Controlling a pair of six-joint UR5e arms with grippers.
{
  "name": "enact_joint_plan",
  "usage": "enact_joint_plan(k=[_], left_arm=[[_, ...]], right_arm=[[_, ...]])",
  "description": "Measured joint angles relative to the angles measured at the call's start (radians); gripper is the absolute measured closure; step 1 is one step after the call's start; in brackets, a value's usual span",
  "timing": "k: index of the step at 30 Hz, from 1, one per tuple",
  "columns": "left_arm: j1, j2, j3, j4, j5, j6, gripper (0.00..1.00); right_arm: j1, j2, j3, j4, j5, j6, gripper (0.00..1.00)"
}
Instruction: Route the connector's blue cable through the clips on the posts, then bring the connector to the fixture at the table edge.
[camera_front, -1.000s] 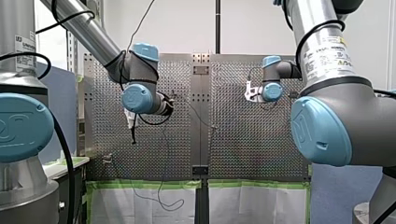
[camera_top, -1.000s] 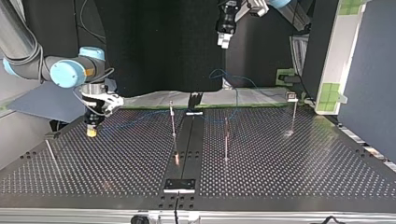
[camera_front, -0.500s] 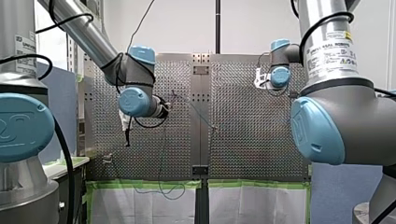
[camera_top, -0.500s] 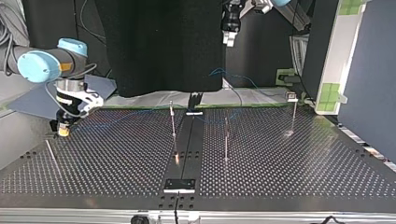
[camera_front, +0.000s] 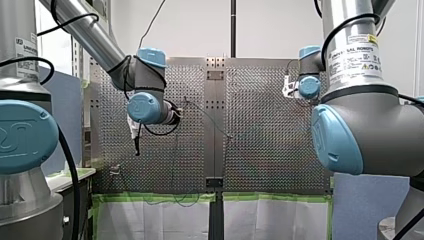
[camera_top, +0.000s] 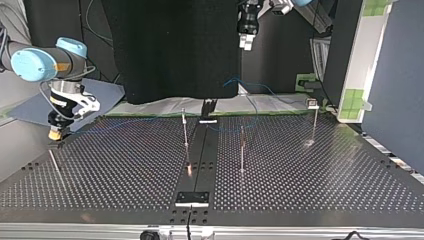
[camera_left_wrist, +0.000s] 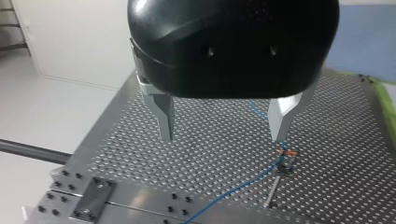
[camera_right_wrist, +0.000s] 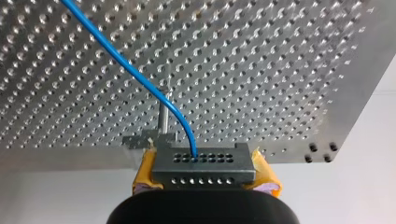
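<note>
Two arms: both reach over the silver perforated metal table (camera_front: 270, 150), my right one at a corner.
Right gripper (camera_top: 55, 134): clamped on the connector, which sits squeezed between its yellow pads (camera_right_wrist: 145, 170); it hangs at the far corner on the top view's left, just above the table's edge.
Connector: a grey rectangular metal connector (camera_right_wrist: 203, 164) with two rows of small holes, held level. It sits just beside a small grey metal bracket (camera_right_wrist: 139, 139) on a short upright pin near the table's edge. Whether the two touch I cannot tell.
Blue cable: the thin blue cable (camera_right_wrist: 191, 142) leaves a hole in the connector's upper row, arcs over the bracket's pin and runs off across the perforated surface.
Left gripper (camera_left_wrist: 224, 135): black-bodied, its bare metal fingers (camera_left_wrist: 164, 116) spread wide with nothing between them, well above the table.
Cable under the left gripper: it runs along the surface up to a small clip with orange parts (camera_left_wrist: 286, 154), just past one fingertip.
Posts: three thin upright metal posts (camera_top: 242, 150) stand well apart across the top view's middle and right.
Plate: a flat metal plate (camera_left_wrist: 93, 205), bolted down, lies at the table's edge.
</note>
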Motion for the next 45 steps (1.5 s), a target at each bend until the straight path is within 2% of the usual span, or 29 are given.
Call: enact_joint_plan(k=[4, 15, 18, 23, 28, 36, 41, 45], left_arm=[[0.0, 0.006, -0.006, 0.002, -0.002, 0.002, 0.0], [-0.007, -0.08, 0.014, 0.022, -0.021, 0.01, 0.0], [-0.006, -0.088, 0.016, 0.026, -0.024, 0.01, 0.0], [-0.002, -0.057, 0.003, 0.038, -0.014, 0.029, 0.0], [0.001, -0.025, -0.018, 0.062, 0.018, 0.067, 0.0], [-0.001, -0.062, -0.006, 0.059, 0.044, 0.13, 0.0], [-0.005, -0.034, -0.003, 0.038, 0.082, 0.121, 0.0], [-0.006, -0.013, -0.002, 0.033, 0.094, 0.114, 0.0]], right_arm=[[-0.017, 0.025, 0.003, 0.004, -0.002, -0.004, 1.0], [-0.052, 0.044, 0.004, 0.02, -0.007, -0.027, 1.0], [-0.062, 0.045, 0.004, 0.015, -0.015, -0.035, 1.0], [-0.082, 0.046, 0.003, 0.008, -0.049, -0.054, 1.0], [-0.105, 0.047, -0.005, 0.008, -0.091, -0.059, 1.0], [-0.128, 0.051, -0.029, 0.033, -0.159, -0.062, 1.0], [-0.138, 0.058, -0.048, 0.058, -0.205, -0.072, 1.0], [-0.143, 0.064, -0.064, 0.075, -0.237, -0.079, 1.0]])
